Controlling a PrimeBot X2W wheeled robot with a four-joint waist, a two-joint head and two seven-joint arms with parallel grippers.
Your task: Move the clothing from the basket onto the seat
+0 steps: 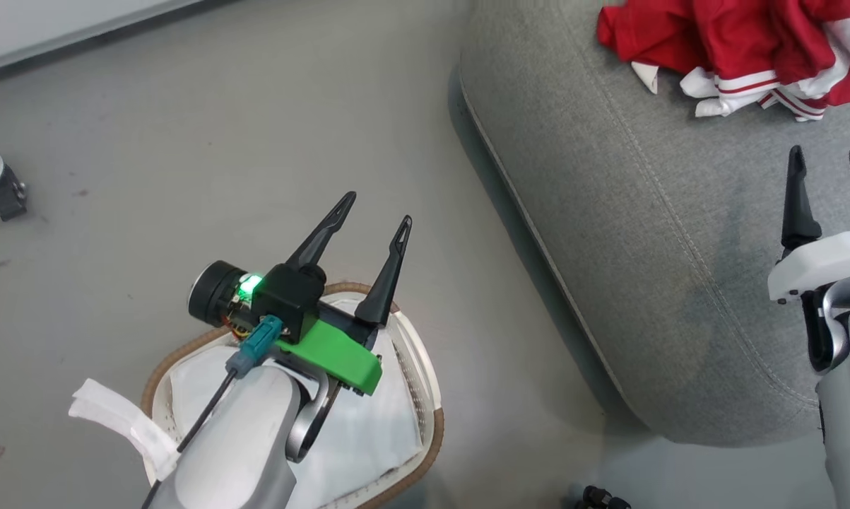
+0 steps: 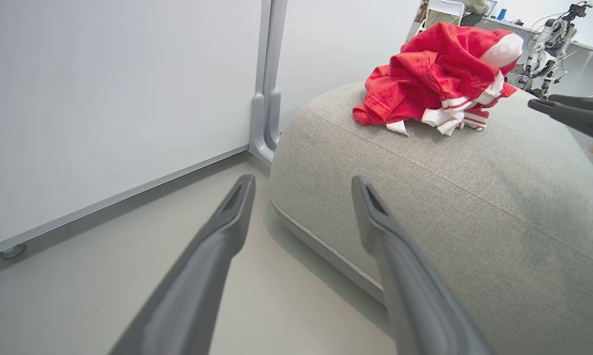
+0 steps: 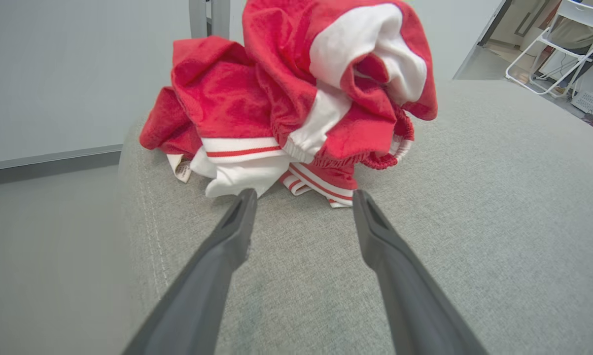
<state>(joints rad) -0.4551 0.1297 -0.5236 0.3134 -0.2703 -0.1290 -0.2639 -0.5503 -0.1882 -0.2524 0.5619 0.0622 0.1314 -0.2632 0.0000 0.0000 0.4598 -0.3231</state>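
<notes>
Clothing (image 1: 750, 49) lies heaped on the seat (image 1: 644, 233). Left gripper (image 1: 379, 208), above the basket (image 1: 414, 382), and right gripper (image 1: 825, 151), above the seat, stand spread and empty. Placement looks finished; retreat likely follows.

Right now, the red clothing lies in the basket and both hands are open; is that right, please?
Not quite: the clothing lies on the seat, not in the basket, as the head view shows. The left hand and the right hand are indeed open.
</notes>
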